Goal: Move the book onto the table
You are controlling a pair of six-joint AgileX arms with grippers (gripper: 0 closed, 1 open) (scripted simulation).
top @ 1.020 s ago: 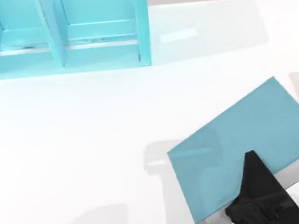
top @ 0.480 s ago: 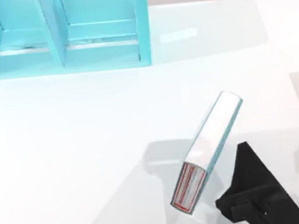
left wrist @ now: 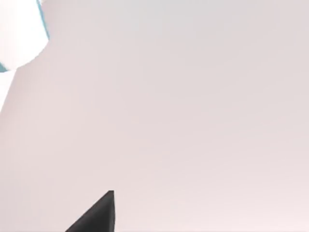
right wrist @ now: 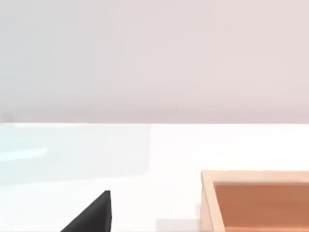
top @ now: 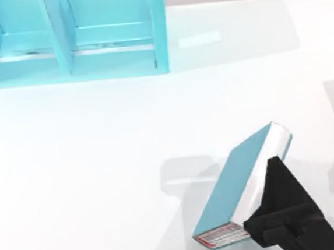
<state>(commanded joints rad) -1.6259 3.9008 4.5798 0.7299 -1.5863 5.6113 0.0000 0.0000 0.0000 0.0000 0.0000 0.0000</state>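
Currently the book (top: 235, 180) sits at the lower right of the top view, tilted up on one long edge rather than lying flat. Teal cover faces up and to the left; white page edges run along its upper-right side; the red-and-white trimmed end points toward the bottom edge of that view. It casts a grey shadow on the white surface (top: 89, 167) to its left.

Right pincer (top: 266, 205): black, in front of the page-edge side of the book, near the trimmed end. One pointed finger shows in front of the page edges; the other finger is out of sight. Contact is not shown, and I cannot tell whether the book is clamped between the fingers or merely behind them. The black wrist block runs off the bottom right corner.

Turquoise shelf unit (top: 60, 46): upper left of the top view, with upright dividers, well apart from the book.

Right wrist view: one black fingertip (right wrist: 94, 215), glossy white surface beyond it, and a tan wooden box (right wrist: 256, 200) with an orange-brown inside, standing on the surface.

Left wrist view: one black fingertip (left wrist: 99, 215) against a pale blank background, a sliver of turquoise at one corner. Left pincer's state cannot be told.
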